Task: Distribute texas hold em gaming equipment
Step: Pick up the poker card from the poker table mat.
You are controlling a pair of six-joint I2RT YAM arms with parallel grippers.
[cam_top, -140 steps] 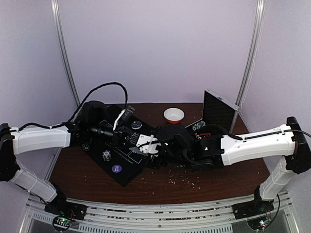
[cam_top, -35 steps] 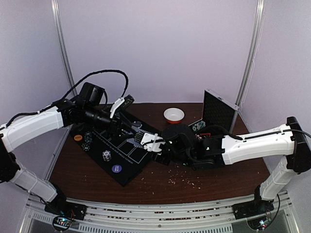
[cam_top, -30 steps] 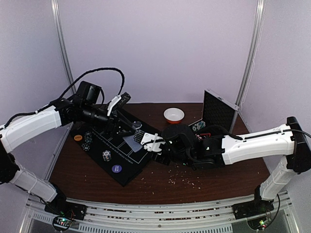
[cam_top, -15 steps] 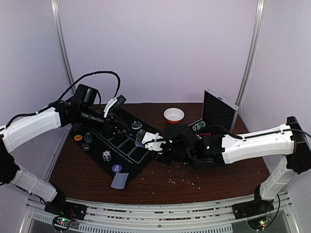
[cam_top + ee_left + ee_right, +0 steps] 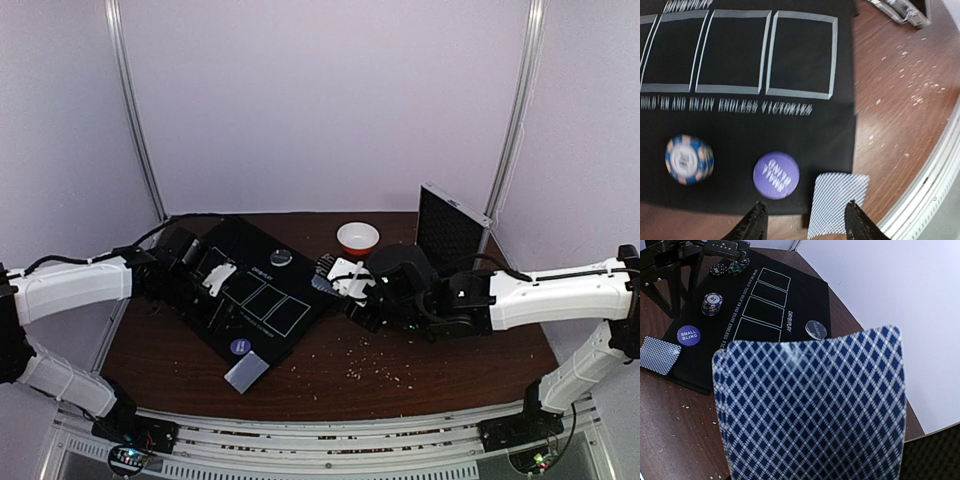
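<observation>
On the tabletop point(image 5: 420, 360) lies a black mat point(image 5: 262, 292); beside its right edge the right tool point(image 5: 338, 277) pinches a deck of blue-backed cards point(image 5: 810, 405). The left tool point(image 5: 806, 206), spread, hovers over one card point(image 5: 839, 197) beside a purple disc point(image 5: 776, 175).

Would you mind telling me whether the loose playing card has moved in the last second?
Yes. The playing card went from over the printed boxes of the black mat toward the near edge of the table, and now lies at the mat's near corner.
</observation>
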